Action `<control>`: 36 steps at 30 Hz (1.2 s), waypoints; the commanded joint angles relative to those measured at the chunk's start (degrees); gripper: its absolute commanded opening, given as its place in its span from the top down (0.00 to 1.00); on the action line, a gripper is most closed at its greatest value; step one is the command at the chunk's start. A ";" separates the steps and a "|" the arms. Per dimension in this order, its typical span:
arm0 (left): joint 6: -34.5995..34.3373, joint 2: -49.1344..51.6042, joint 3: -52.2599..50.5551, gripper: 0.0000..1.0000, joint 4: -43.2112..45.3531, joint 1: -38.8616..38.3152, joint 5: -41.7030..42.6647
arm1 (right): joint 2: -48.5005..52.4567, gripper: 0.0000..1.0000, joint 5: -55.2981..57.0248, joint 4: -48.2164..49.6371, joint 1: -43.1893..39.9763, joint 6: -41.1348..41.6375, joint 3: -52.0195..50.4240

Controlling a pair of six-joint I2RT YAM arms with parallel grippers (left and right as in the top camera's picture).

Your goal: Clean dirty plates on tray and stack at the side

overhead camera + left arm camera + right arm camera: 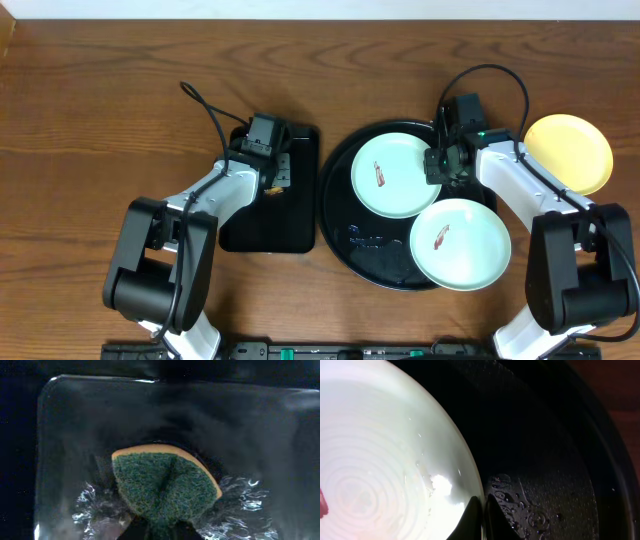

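The round black tray (375,248) holds two mint-white plates, each with a red-brown smear. My right gripper (437,165) is shut on the right rim of the upper plate (390,175). In the right wrist view the fingers (482,510) pinch that plate's edge (380,460) above the wet tray (545,460). The lower plate (460,243) overlaps the tray's right rim. The pale yellow plate (568,152) lies on the table to the right, with no smear visible. My left gripper (272,180) is shut on a green-and-yellow sponge (162,482).
The sponge hangs over a rectangular black tray (265,230) left of the round tray; its floor (250,435) is wet. Both arms' bases stand at the front edge. The table is brown wood.
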 commanded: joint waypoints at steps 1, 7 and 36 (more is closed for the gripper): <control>0.35 -0.61 -0.22 0.77 -1.07 -0.15 0.20 | 0.63 0.98 0.50 0.07 -0.42 0.24 -0.48; 0.31 -5.09 -0.22 0.28 -5.07 -0.11 0.20 | 0.63 0.98 0.50 0.07 -0.42 0.24 -0.48; 2.95 -4.48 3.98 0.32 -4.85 0.98 1.27 | 0.63 0.93 0.52 0.07 -0.42 0.24 -0.48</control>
